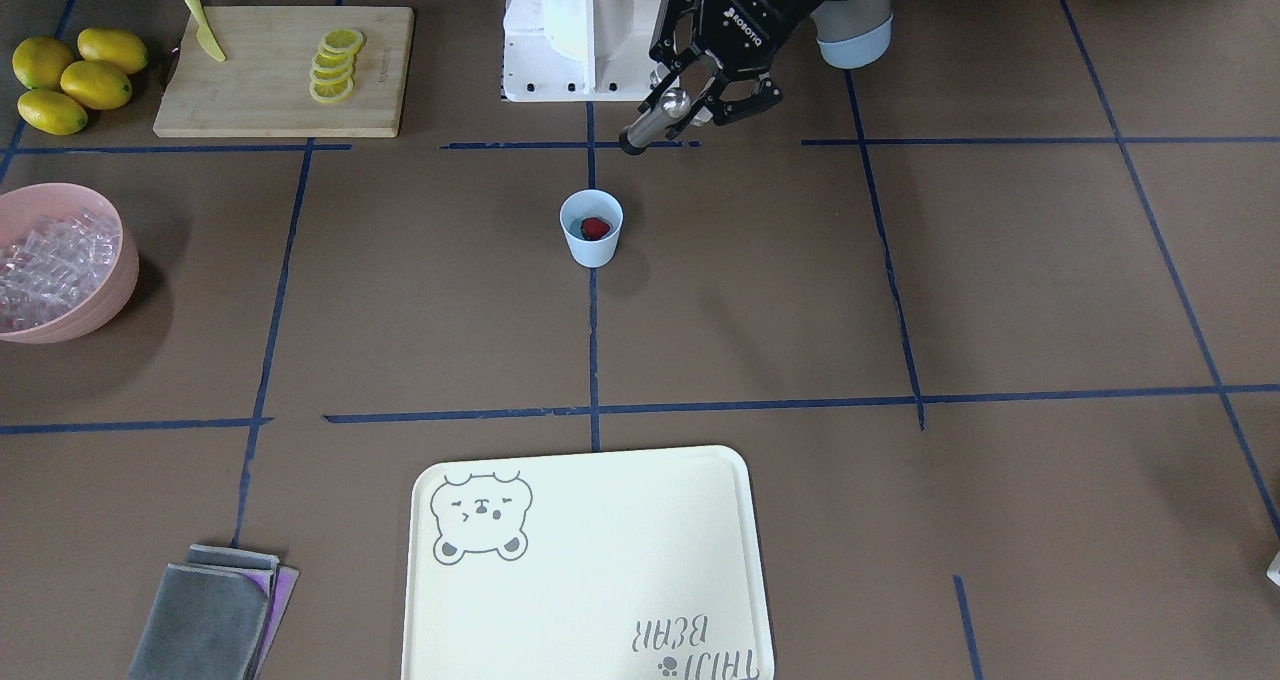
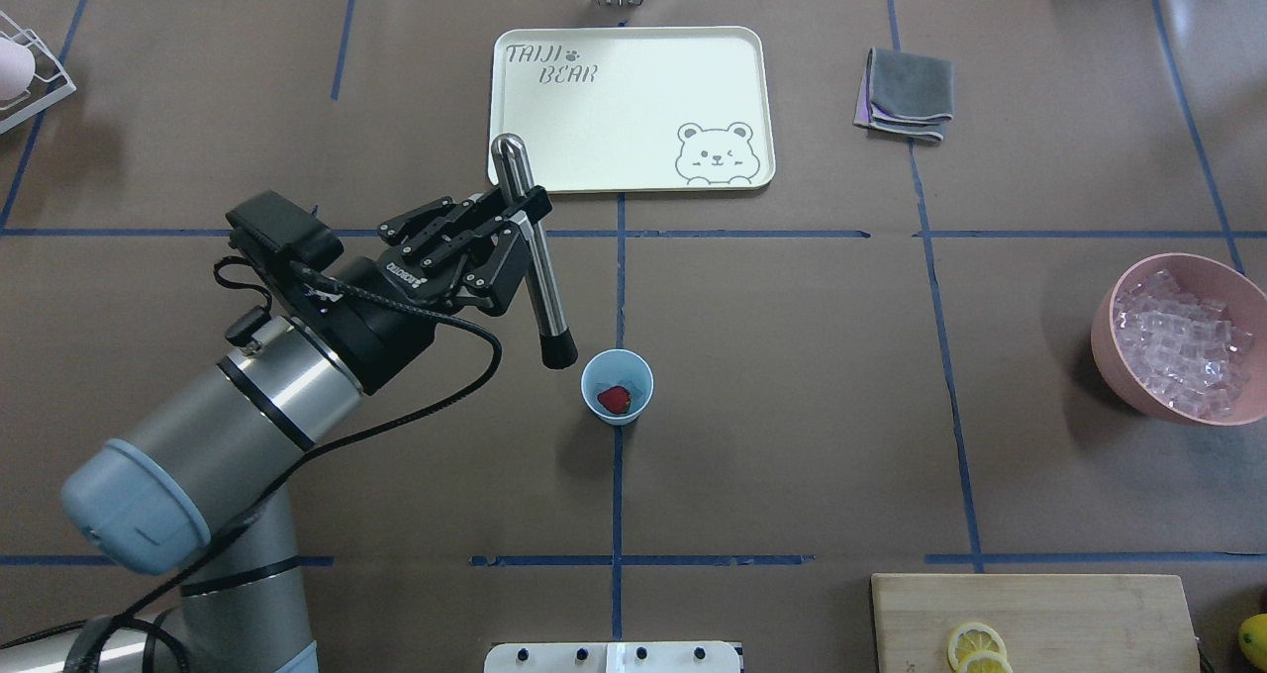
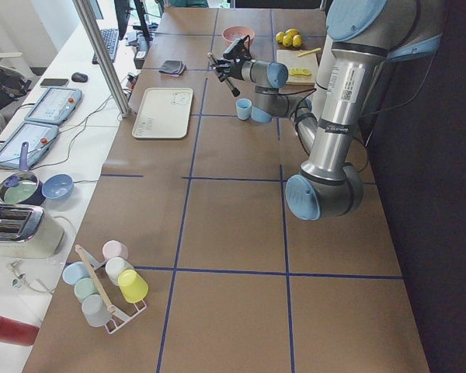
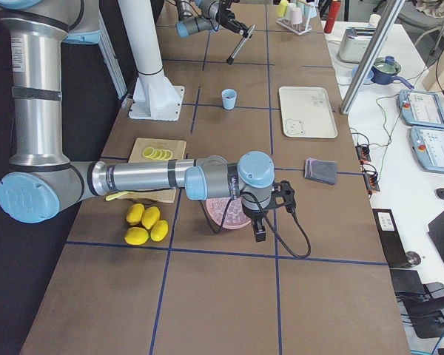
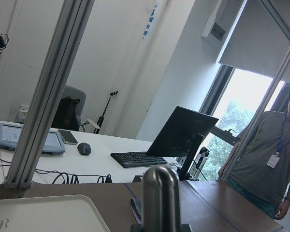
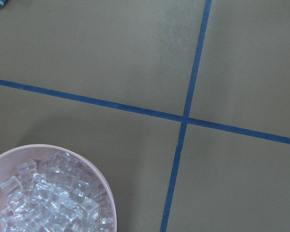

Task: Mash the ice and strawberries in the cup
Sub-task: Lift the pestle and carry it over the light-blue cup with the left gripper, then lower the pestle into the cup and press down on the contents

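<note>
The pale-blue cup (image 2: 617,386) stands at the table's middle and holds one red strawberry (image 2: 615,400); it also shows in the front view (image 1: 591,228) with the strawberry (image 1: 596,227). My left gripper (image 2: 520,220) is shut on a steel muddler (image 2: 535,257), held tilted in the air. The muddler's dark tip hangs just left of the cup and above it. Ice cubes (image 2: 1178,341) fill the pink bowl (image 2: 1109,307) at the right. My right gripper (image 4: 259,225) hovers by that bowl; it is wide open. Its wrist view shows the ice (image 6: 53,193).
A cream bear tray (image 2: 633,49) lies beyond the cup, with folded grey cloths (image 2: 903,94) to its right. A cutting board (image 1: 260,90) carries lemon slices (image 1: 335,65) and a yellow knife (image 1: 203,25). Whole lemons (image 1: 75,80) lie beside it. A cup rack (image 3: 105,284) stands at the left end.
</note>
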Controlling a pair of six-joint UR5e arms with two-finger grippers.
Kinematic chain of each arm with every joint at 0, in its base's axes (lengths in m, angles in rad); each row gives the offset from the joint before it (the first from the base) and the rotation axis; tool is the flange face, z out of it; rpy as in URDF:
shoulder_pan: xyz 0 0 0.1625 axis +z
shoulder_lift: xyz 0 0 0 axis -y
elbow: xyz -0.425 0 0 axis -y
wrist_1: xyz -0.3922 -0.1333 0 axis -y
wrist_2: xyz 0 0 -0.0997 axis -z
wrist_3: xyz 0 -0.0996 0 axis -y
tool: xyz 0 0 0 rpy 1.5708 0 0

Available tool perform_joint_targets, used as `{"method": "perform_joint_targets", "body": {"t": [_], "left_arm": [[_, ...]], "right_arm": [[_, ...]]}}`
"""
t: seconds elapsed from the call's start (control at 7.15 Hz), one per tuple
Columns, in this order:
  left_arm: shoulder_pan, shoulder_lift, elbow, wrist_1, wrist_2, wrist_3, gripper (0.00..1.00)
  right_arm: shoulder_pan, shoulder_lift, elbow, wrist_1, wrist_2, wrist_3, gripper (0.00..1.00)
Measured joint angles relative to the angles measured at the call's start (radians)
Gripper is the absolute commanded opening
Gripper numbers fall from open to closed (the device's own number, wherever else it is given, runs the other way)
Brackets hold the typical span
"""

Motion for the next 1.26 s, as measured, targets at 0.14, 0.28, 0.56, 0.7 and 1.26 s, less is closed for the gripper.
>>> {"method": "perform_joint_targets", "body": {"t": [0.14, 0.28, 0.56, 0.7, 1.26], "left_arm": [[0.010, -0.011, 0.048, -0.070, 0.019, 0.017, 0.00], [0.013, -0.021, 0.068, -0.105, 0.034, 0.055, 0.00], [0.046, -0.048, 0.073, -0.126, 0.112, 0.195, 0.00], [0.089, -0.057, 0.080, -0.128, 0.164, 0.264, 0.00], [0.136, -0.146, 0.109, -0.129, 0.266, 0.476, 0.00]], "right_arm": [[0.000, 0.000, 0.000, 0.000, -0.001, 0.000, 0.99], [0.000, 0.000, 0.001, 0.000, -0.002, -0.001, 0.99], [0.000, 0.000, 0.002, 0.000, -0.002, 0.000, 0.99], [0.000, -0.001, 0.002, 0.000, -0.003, 0.000, 0.99], [0.000, 0.001, 0.011, 0.000, -0.005, 0.000, 0.99]]}}
